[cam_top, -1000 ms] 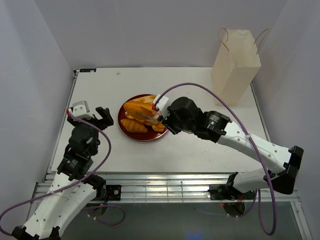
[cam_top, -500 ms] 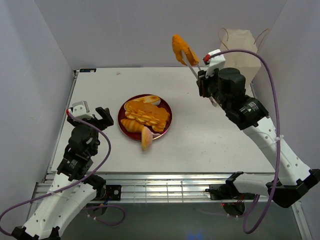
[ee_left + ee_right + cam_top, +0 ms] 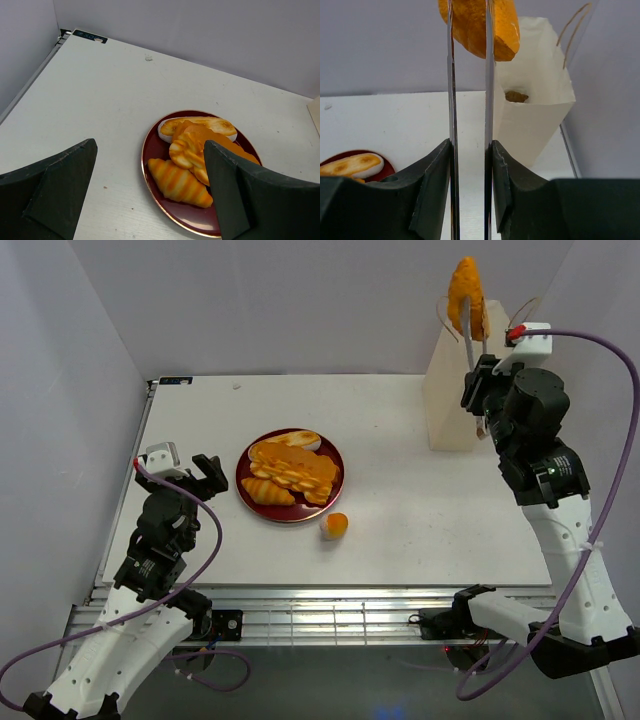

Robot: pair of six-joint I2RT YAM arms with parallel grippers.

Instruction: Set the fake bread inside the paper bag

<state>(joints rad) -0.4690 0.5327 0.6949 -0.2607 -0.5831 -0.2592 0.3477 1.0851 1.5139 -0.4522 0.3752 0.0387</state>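
My right gripper (image 3: pixel 482 392) is shut on slim metal tongs (image 3: pixel 468 338), and the tongs pinch an orange fake bread (image 3: pixel 466 288) high over the mouth of the cream paper bag (image 3: pixel 452 405). In the right wrist view the tong blades (image 3: pixel 451 100) rise to the bread (image 3: pixel 479 25), with the open bag (image 3: pixel 530 117) just behind and right; a brown piece (image 3: pixel 516 96) lies inside. Several breads (image 3: pixel 290 468) stay on the dark red plate (image 3: pixel 243 486). A small bread (image 3: pixel 335 526) lies on the table off the plate. My left gripper (image 3: pixel 190 472) is open and empty left of the plate.
The left wrist view shows a croissant (image 3: pixel 182 182) and a slice (image 3: pixel 200 126) on the plate's rim side (image 3: pixel 146 150), between my wide-open fingers (image 3: pixel 65 185). Grey walls close in the table on three sides. The bag stands at the back right corner.
My right arm has lifted from the plate with a bread in the tongs and swung right to above the bag. A small bread dropped off the plate onto the table.
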